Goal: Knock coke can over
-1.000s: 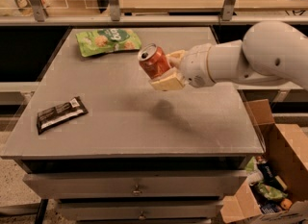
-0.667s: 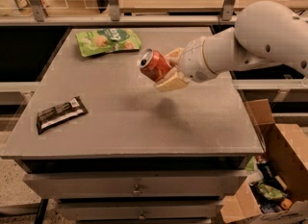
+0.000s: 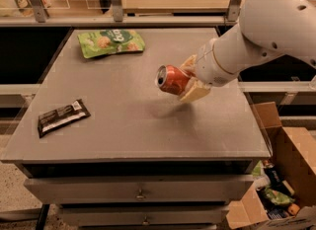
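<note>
The coke can (image 3: pixel 171 79) is red with a silver top. It lies tipped on its side, top facing left, held in the air a little above the grey table (image 3: pixel 138 125). My gripper (image 3: pixel 190 78) comes in from the right on the white arm (image 3: pixel 261 31). Its cream fingers (image 3: pixel 195 93) are shut on the can's bottom end. The can's shadow falls on the table just below it.
A green snack bag (image 3: pixel 110 42) lies at the table's back left. A dark chocolate bar wrapper (image 3: pixel 63 117) lies at the front left. An open cardboard box (image 3: pixel 284 174) with items stands on the floor to the right. Drawers sit under the tabletop.
The arm has turned and lowered the can a little. The can has tipped further, from a slant to nearly lying sideways with its top facing left.
</note>
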